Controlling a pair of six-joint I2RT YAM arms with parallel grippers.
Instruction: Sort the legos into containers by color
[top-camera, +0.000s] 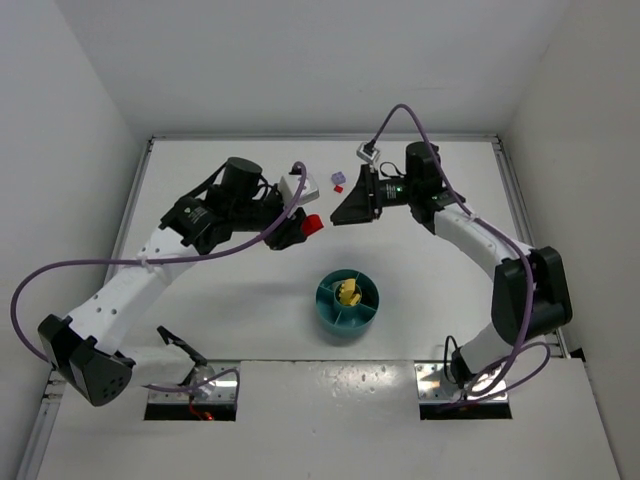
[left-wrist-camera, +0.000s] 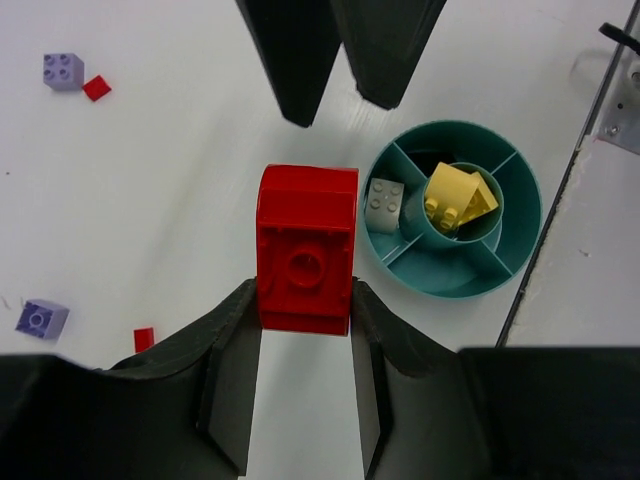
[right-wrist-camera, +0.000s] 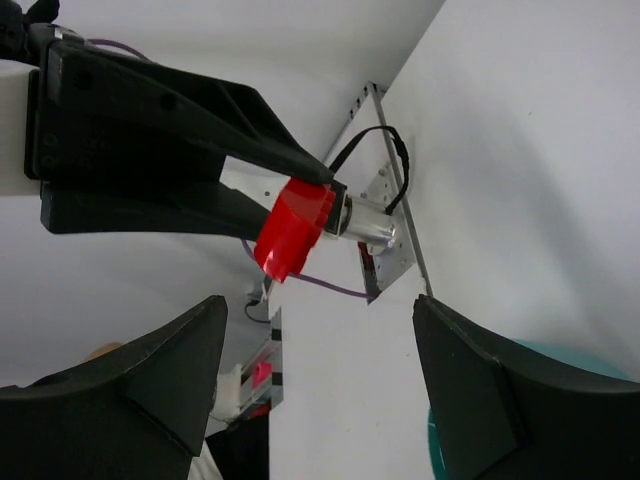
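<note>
Red brick (left-wrist-camera: 305, 250) is clamped in your left gripper (left-wrist-camera: 305, 300), with the teal dish (left-wrist-camera: 500, 245) just right of its tips. Your right gripper (right-wrist-camera: 318, 320) has its jaws apart, facing the brick.

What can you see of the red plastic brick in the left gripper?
The glossy red plastic brick is a chunky block, hollow underside with one round tube facing the left wrist camera. The left gripper clamps its two opposite side walls between black fingers. Nothing else touches it; it seems held above the white table.
</note>
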